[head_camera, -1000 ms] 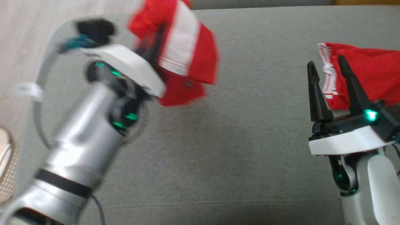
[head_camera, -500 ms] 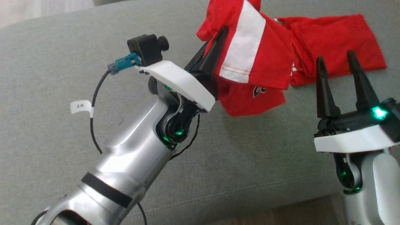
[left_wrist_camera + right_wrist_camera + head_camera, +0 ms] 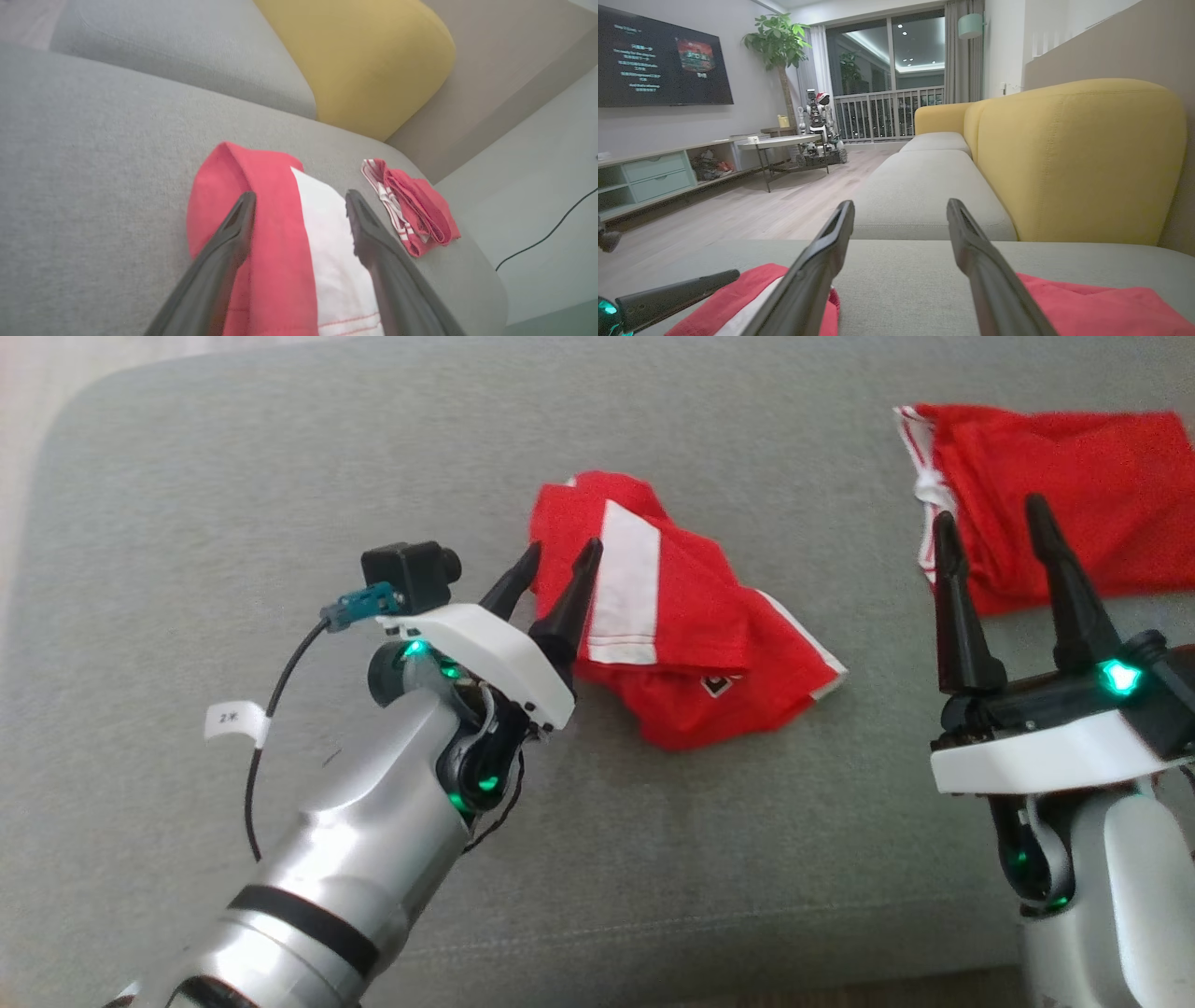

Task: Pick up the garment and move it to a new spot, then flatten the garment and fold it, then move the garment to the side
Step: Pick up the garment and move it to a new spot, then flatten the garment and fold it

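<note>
The grey sofa seat [image 3: 728, 859] spans the head view. The red garment [image 3: 681, 644] with its white stripe lies loosely folded on it near the centre. A second red garment [image 3: 1074, 485] lies flat at two o'clock. The left hand [image 3: 563, 547], fingers apart and gripping nothing, sits at the garment's nine o'clock edge. The right hand [image 3: 989, 511], fingers apart and empty, rises from four o'clock.

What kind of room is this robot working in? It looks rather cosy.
Most likely a living room in a home: a grey sofa with yellow back cushions, a wall television above a low cabinet, and a tall potted plant.
</note>
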